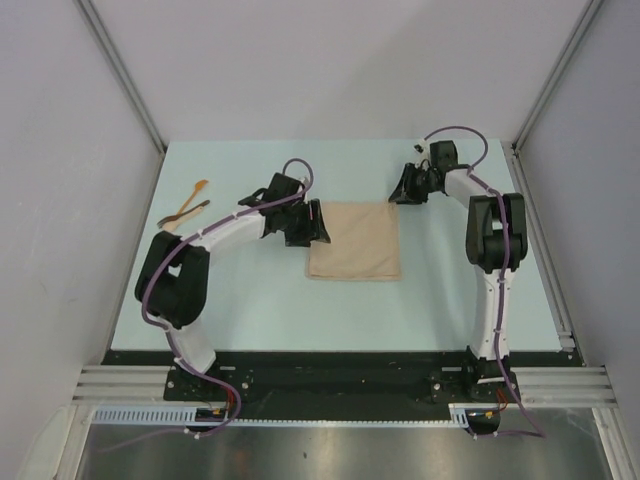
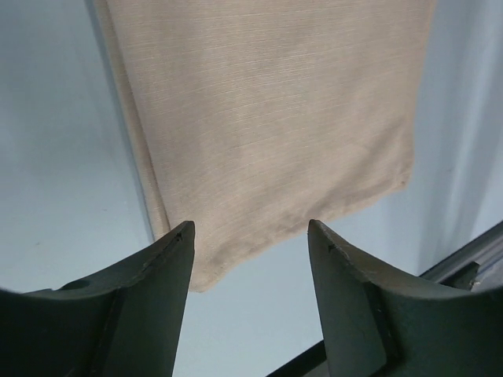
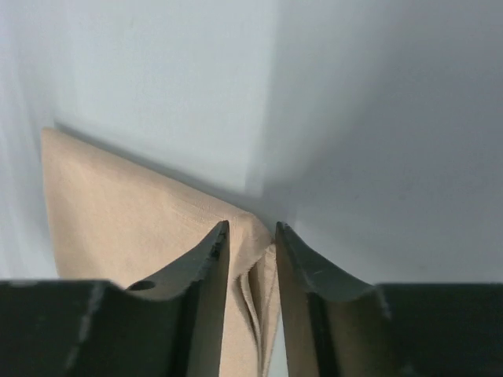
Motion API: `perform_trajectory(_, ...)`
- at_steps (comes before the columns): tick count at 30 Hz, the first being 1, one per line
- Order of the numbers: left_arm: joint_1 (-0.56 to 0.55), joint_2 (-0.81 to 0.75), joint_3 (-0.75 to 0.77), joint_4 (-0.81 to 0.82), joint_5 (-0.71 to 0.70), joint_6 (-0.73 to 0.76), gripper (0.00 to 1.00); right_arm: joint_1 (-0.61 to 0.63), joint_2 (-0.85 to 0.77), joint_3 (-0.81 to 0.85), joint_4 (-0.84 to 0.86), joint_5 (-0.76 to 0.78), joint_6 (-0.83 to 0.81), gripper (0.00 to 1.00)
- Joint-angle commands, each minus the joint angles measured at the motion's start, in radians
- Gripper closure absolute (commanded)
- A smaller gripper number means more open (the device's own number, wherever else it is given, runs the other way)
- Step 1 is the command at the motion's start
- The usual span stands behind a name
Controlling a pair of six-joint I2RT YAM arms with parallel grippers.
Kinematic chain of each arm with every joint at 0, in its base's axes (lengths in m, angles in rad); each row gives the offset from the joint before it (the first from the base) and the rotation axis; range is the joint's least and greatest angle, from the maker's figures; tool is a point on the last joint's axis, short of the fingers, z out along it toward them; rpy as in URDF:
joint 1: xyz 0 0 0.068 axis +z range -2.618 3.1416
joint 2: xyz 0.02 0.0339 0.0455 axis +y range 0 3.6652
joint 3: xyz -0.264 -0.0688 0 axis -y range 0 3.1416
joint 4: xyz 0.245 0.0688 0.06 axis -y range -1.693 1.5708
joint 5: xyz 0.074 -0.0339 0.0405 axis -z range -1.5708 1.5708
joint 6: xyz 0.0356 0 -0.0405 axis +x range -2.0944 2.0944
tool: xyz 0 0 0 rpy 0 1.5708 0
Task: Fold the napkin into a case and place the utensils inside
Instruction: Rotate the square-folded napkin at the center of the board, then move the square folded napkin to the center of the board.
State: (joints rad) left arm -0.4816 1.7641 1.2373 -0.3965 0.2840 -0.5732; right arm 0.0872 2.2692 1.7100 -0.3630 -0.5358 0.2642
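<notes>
Jaws of the left gripper [image 2: 251, 236] stand wide, straddling the 9 o'clock edge of the napkin [image 1: 355, 240] without pinching it; those of the right gripper [image 3: 251, 228] are narrow around a raised ridge of cloth at its 1 o'clock corner, though whether they press it I cannot tell. Folding looks part done: the beige cloth lies flat mid-way across the table [image 1: 300, 310], squarish, seemingly layered, not yet a narrow case. Both utensils [image 1: 188, 205] lie at its 10 o'clock, close together, not yet inside
</notes>
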Motion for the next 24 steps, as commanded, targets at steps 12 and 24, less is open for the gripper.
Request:
perform_trajectory(12,0.003,0.032,-0.150,0.068,-0.038,0.036,0.33,-0.037,-0.558,-0.568,0.039,0.091,0.061,0.47)
perform_trajectory(24,0.031,0.035,-0.309,0.203,0.038,0.000,0.49,0.043,-0.761,-0.992,0.209,0.094,0.190,0.54)
